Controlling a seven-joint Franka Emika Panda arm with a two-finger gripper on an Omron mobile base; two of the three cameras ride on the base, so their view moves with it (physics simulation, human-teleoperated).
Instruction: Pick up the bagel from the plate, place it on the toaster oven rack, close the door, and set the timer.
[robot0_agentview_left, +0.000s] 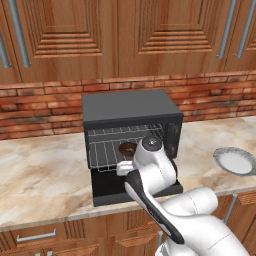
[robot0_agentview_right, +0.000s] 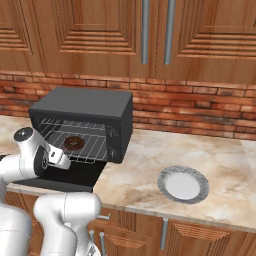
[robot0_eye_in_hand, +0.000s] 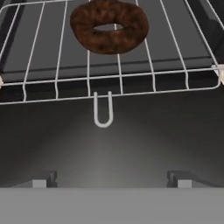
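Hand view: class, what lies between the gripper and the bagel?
The open door, then the rack's wire front edge with its small loop; the bagel rests beyond.

Bagel (robot0_agentview_right: 74, 143) on rack (robot0_agentview_right: 92, 145), plate (robot0_agentview_right: 183, 184) apart

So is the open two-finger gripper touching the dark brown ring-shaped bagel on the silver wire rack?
Apart. In the hand view the fingertips sit low over the black door, with bare rack between them and the bagel.

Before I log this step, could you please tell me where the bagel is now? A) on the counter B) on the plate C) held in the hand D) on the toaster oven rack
D: the bagel lies on the toaster oven rack, and the plate is bare.
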